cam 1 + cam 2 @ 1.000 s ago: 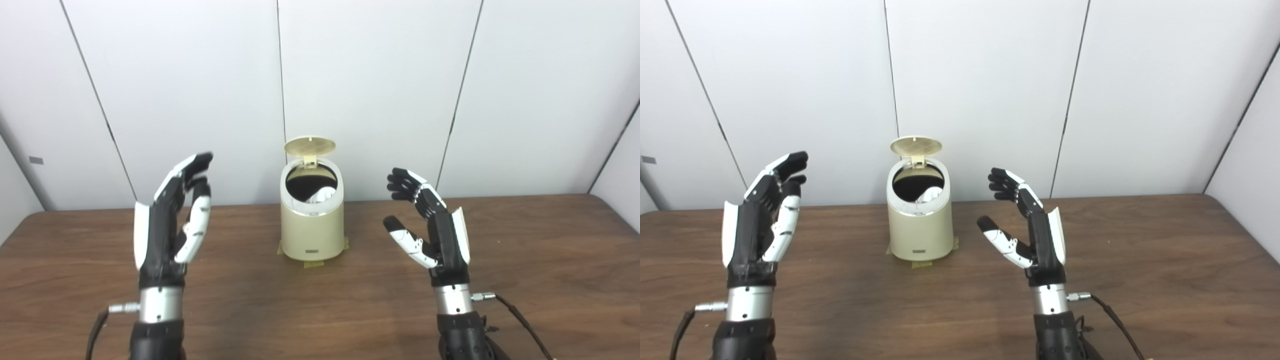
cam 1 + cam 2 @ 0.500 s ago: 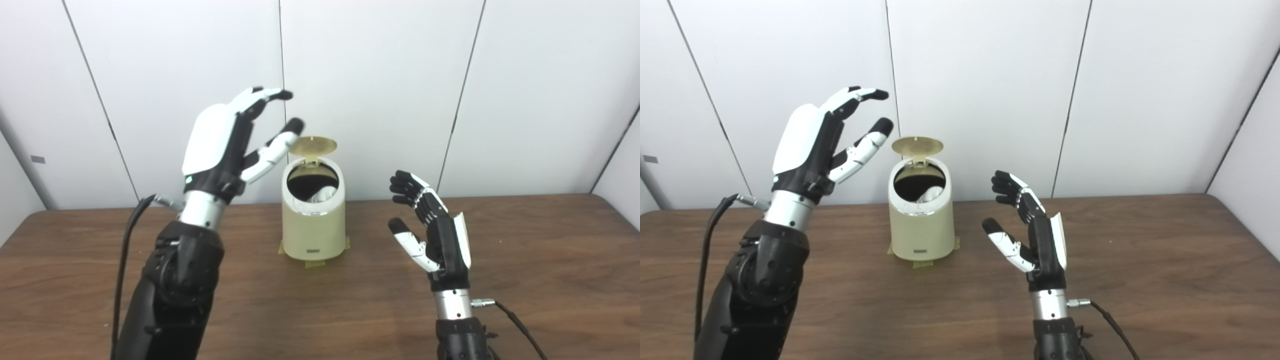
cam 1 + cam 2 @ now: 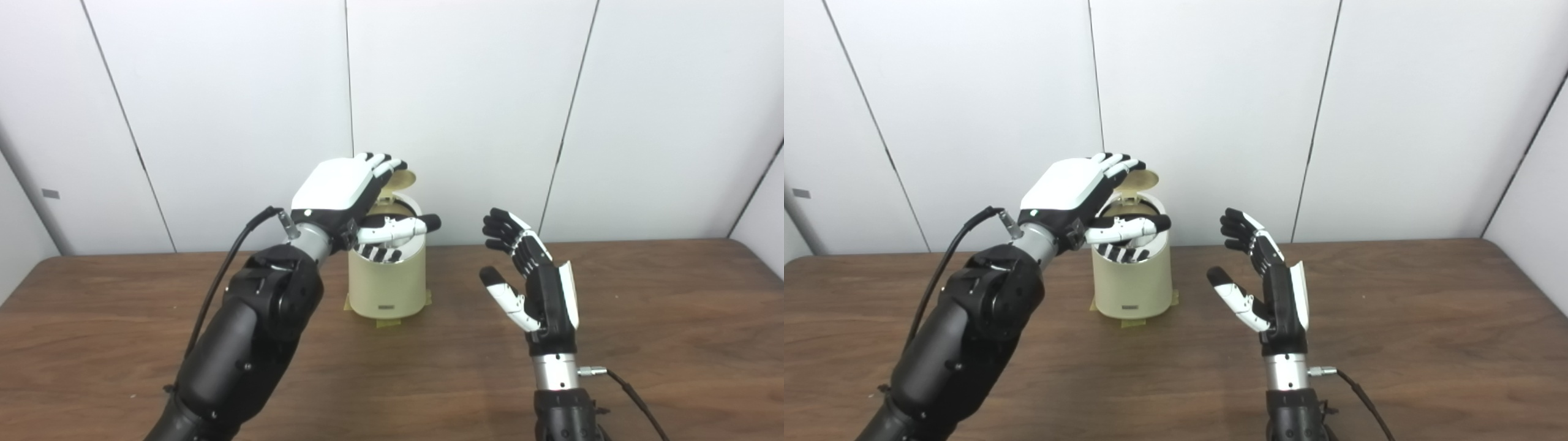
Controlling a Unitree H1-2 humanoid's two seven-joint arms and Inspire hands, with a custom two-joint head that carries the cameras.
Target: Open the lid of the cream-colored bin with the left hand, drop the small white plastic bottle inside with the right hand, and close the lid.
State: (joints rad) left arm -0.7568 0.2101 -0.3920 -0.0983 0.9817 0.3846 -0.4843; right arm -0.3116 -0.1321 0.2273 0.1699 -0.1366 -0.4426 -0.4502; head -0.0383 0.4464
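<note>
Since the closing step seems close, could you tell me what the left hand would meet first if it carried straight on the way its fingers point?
Most likely the raised lid: the left hand is palm down over the bin, its fingertips right at the lid's edge. Depth is unclear, so contact cannot be confirmed.

The left hand (image 3: 346,193), raised beside the cream-colored bin (image 3: 387,283) a second ago, has swung across and slightly down over its opening, palm down, fingers (image 3: 383,163) now against the raised lid (image 3: 401,179) and thumb stretched across the rim, with the lid tipped slightly forward.
</note>
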